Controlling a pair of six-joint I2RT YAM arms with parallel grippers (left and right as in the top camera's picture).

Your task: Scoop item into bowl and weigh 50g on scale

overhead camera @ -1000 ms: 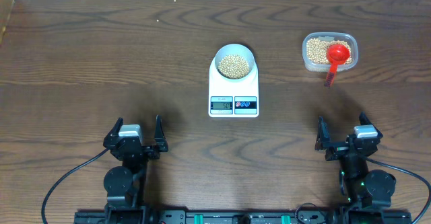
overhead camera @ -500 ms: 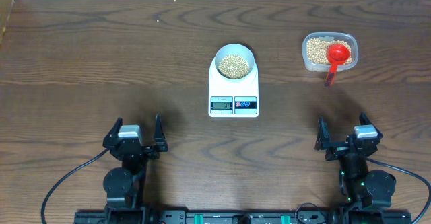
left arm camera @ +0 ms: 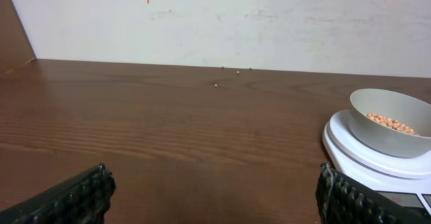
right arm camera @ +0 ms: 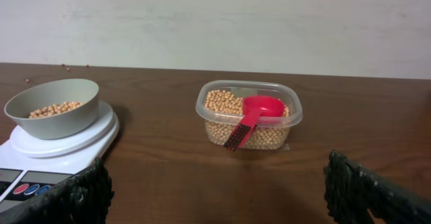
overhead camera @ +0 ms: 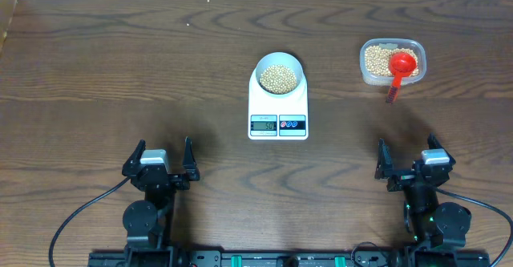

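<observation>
I see my left gripper wide open, empty | right gripper wide open, empty | bowl with beans sits on scale, ahead, between both jaws | red scoop lies in tub ahead of right jaws

2 obstacles: scale centre, container (scoop inside) right; table open leftward.

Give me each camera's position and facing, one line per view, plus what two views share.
Overhead: above the table, looking straight down; left gripper and right gripper, both open, at the near edge.
Left wrist: low, facing the far wall; own fingertips frame open table, the bowl on the scale at the right edge.
Right wrist: low, same facing; own fingertips frame the bean container and red scoop.
Shared: both wrist views show bowl and scale.
</observation>
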